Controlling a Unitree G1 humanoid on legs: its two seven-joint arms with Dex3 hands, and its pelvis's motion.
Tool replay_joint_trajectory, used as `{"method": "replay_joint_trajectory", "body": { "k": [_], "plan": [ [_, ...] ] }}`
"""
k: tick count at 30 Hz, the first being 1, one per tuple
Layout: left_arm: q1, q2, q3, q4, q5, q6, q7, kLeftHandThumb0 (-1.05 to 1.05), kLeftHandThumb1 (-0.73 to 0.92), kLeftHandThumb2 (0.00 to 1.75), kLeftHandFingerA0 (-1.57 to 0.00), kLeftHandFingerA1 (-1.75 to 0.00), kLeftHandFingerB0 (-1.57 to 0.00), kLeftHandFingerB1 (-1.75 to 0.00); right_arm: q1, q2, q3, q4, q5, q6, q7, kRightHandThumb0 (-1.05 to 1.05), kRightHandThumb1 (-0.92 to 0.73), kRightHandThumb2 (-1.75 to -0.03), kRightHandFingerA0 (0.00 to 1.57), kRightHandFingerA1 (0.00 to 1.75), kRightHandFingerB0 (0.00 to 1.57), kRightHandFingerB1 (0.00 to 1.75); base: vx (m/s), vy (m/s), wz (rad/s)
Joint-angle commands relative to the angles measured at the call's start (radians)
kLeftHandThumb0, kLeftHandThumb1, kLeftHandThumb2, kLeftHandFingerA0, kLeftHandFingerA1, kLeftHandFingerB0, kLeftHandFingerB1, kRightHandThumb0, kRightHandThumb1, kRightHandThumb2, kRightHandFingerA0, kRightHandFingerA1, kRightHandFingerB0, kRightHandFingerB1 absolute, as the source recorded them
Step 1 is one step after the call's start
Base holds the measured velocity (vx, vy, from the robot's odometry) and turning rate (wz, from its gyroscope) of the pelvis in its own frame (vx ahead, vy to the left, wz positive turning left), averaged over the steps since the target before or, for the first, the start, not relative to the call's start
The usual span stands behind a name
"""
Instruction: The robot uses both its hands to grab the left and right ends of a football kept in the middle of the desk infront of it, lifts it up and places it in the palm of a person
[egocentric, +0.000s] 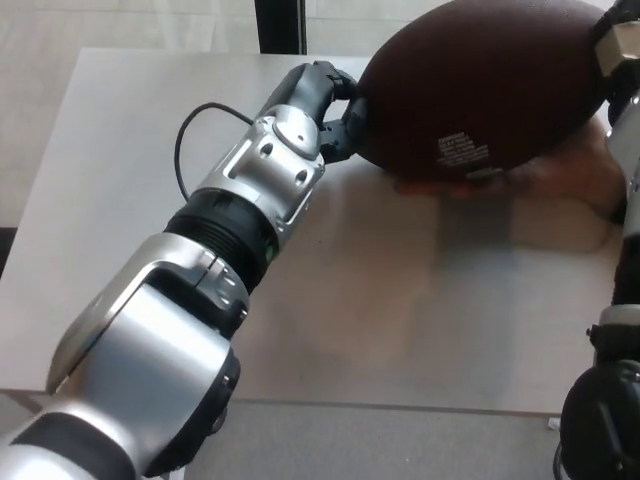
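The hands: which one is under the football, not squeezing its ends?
The person's hand, lying beneath the football. The robot's black left hand and right hand press on the ball's two ends instead.

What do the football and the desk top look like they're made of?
Football: dark brown, matte, probably leather or a synthetic lookalike; white print on its side. Desk: smooth pale grey top with a soft sheen, likely laminate or coated board, though the view alone cannot settle it.

Pale grey desk (400, 320), light floor (40, 100), dark post (279, 25) behind.
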Motion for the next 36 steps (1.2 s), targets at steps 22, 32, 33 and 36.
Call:
{"method": "replay_joint_trajectory", "body": {
  "k": [22,32,33,36],
  "plan": [
    [-0.091,0.108,-0.253,-0.107,0.187,-0.06,-0.39,-0.57,0.54,0.85,-0.31,-0.61,-0.1,-0.44,0.06,-0.186,0.148,0.373,-0.049,-0.224,0.157,-0.86,-0.73,-1.1,0.09,0.41,0.0,0.16,0.0,0.0,0.0],
    [0.224,0.479,0.177,-0.589,0.022,0.003,-0.387,-0.75,0.54,0.89,0.0,-0.33,0.0,-0.14,0.15,-0.425,0.272,0.032,0.016,-0.098,0.396,-1.04,-0.76,-1.22,0.06,0.26,0.0,0.03,0.0,0.0,0.0],
    [0.248,0.5,0.205,-0.628,0.019,0.005,-0.4,-0.75,0.54,0.89,0.0,-0.33,0.0,-0.14,0.161,-0.44,0.269,0.008,0.022,-0.088,0.396,-1.04,-0.76,-1.22,0.06,0.26,0.0,0.03,0.0,0.0,0.0],
    [0.425,0.606,0.445,-0.806,-0.103,0.009,-0.447,-0.79,0.63,1.0,0.0,-0.48,0.0,-0.19,0.209,-0.543,0.246,-0.093,0.038,-0.064,0.452,-1.03,-0.78,-1.22,0.07,0.28,0.0,0.02,0.0,0.0,0.0]
  ]
}}
